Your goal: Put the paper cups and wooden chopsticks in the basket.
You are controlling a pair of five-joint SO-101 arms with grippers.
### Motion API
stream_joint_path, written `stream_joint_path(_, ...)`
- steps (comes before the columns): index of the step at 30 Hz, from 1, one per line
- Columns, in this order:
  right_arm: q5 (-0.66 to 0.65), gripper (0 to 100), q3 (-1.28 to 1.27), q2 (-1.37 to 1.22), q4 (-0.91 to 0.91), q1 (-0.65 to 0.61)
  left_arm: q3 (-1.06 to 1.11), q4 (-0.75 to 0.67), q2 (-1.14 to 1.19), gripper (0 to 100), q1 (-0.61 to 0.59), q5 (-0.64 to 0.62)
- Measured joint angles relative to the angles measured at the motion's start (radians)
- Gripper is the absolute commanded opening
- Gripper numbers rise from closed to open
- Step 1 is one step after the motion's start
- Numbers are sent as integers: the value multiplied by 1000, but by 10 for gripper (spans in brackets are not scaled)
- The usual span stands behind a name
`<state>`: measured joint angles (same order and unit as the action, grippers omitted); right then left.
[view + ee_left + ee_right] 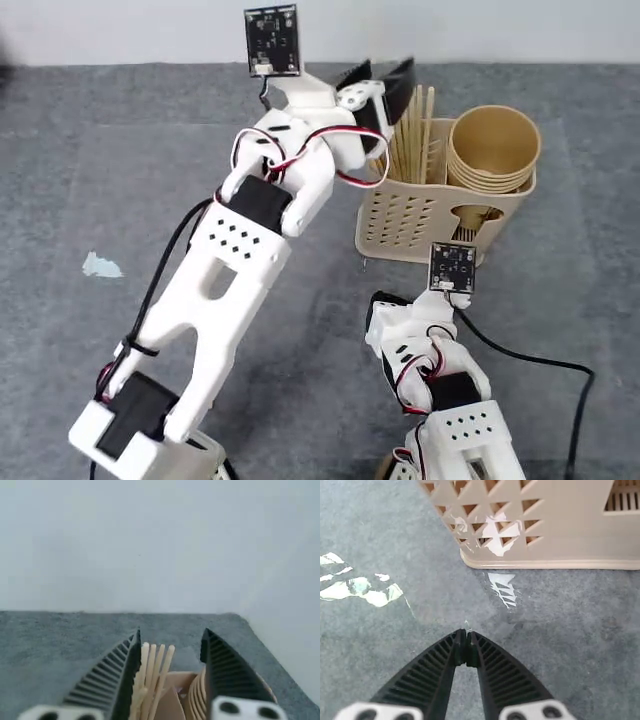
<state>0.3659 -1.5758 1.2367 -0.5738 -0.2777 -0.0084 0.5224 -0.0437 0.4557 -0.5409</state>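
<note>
A beige perforated basket (410, 225) stands at the back right of the grey table. It holds a stack of paper cups (494, 150) and a bundle of wooden chopsticks (414, 132) standing upright. My left gripper (382, 75) hangs open just above the chopsticks; in the left wrist view my left gripper (170, 650) has the chopsticks (152, 672) rising between its spread jaws, with the cups (198, 692) beside them. My right gripper (466, 645) is shut on nothing, low over the table in front of the basket (555, 525).
A small pale scrap (100, 266) lies on the table at the left. Torn bits of clear film (360, 587) lie near the basket's foot. A black cable (560, 375) runs along the right side. The wall stands some way behind the basket.
</note>
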Motion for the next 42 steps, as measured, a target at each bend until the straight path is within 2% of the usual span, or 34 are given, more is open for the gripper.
stream_joint_path(7,-3,9,0,0,0,0,0,210,-192,202,-37,2)
stream_joint_path(13,-3,9,0,0,0,0,12,516,-330,202,-98,9)
stream_joint_path(17,-3,9,0,0,0,0,57,729,-351,202,-193,32)
stream_joint_path(20,-3,9,0,0,0,0,124,809,-351,202,-307,106)
stream_joint_path(25,-3,9,0,0,0,0,322,815,-351,202,-496,250)
stream_joint_path(30,-3,9,-5,0,0,0,585,715,-351,202,-592,402)
stream_joint_path(35,-3,9,-23,0,21,0,845,562,-353,202,-605,459)
stream_joint_path(42,-3,9,-23,0,28,0,1020,423,-354,202,-592,462)
